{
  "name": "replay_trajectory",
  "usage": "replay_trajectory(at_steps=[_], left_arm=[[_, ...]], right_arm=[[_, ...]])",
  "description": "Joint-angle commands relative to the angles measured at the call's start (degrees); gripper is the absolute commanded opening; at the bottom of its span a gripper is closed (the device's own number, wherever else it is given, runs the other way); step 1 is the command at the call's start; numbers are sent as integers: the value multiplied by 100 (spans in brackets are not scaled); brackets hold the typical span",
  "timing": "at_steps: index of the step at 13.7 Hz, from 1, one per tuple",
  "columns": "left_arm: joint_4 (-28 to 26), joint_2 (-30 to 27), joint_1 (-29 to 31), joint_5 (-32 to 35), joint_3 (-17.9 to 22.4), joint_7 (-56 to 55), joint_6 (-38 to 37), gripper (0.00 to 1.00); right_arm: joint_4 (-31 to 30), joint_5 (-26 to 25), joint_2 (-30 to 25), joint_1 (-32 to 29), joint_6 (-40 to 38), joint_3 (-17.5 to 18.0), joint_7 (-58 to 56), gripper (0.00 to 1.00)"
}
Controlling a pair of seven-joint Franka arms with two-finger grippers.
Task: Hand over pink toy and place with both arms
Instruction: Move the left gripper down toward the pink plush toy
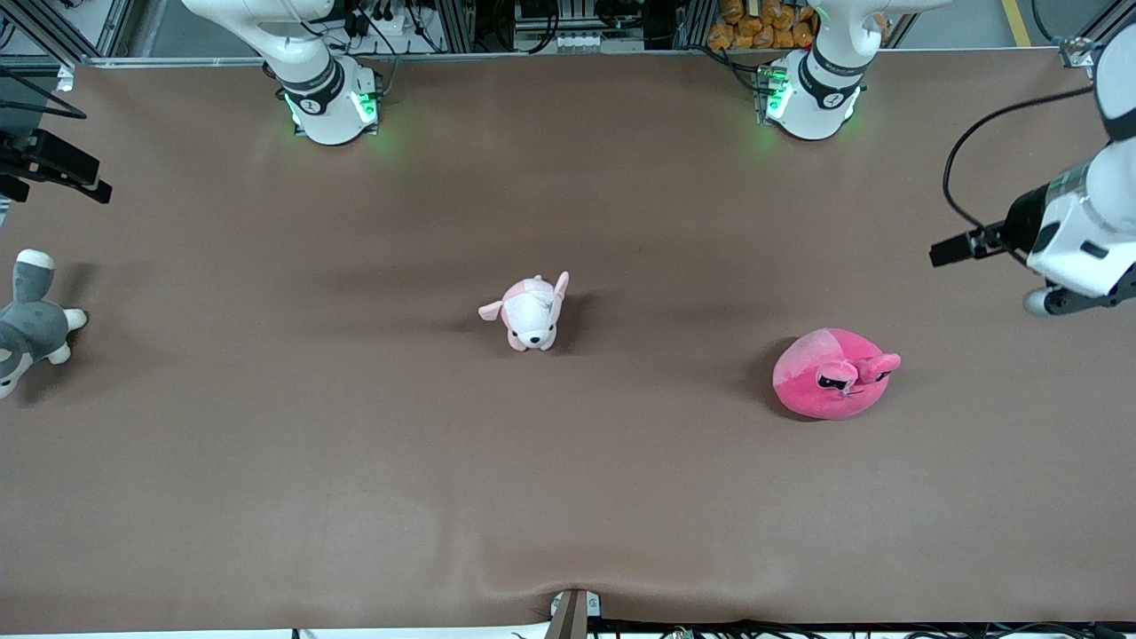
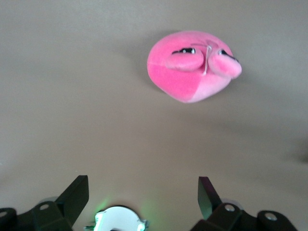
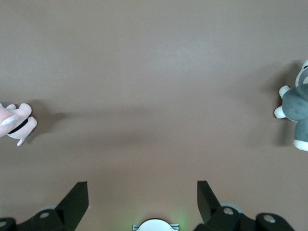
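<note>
Right now I see the pink toy (image 1: 834,374) lying on the brown table (image 1: 355,461) toward the left arm's end, nearer to the front camera than the left arm's base, its dark sleepy eyes and two stubby ears turned up. Nothing touches it. My left gripper (image 2: 143,198) hangs over bare table with its jaws spread wide and empty; in the left wrist view the pink toy (image 2: 192,65) sits well apart from the fingertips (image 2: 77,188). The left arm's wrist shows at the edge of the front view, above the table's end. My right gripper (image 3: 142,197) is also wide open and holds nothing, over bare table between the pale pink-and-white dog plush (image 1: 531,312), which sits near the table's middle, and the grey-and-white plush (image 1: 31,321) at the right arm's end.
</note>
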Motion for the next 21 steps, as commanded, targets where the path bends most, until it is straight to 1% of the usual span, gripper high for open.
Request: replay_trajectory(at_steps=[1, 3, 6, 9, 14, 18, 19, 21], left_arm=[[326, 385, 39, -58, -9, -688, 133, 100], [301, 465, 48, -173, -9, -1198, 335, 100], [283, 728, 39, -225, -9, -2032, 511, 100], [257, 808, 65, -489, 0, -2762, 749, 100], [134, 1062, 83, -568, -9, -4668, 1267, 100], [-24, 1317, 161, -674, 0, -6566, 1733, 100], [-77, 1379, 171, -683, -9, -6857, 1812, 100], [-235, 1397, 171, -683, -9, -7053, 1857, 100]], right_arm=[[37, 21, 12, -53, 22, 51, 38, 100], [37, 21, 12, -62, 22, 51, 38, 100], [37, 21, 12, -53, 22, 51, 38, 100], [37, 21, 12, -70, 14, 51, 38, 100], [37, 21, 12, -79, 14, 51, 38, 100], [37, 13, 12, -88, 14, 51, 30, 100], [37, 13, 12, -88, 14, 51, 38, 100], [37, 13, 12, -88, 14, 51, 38, 100]])
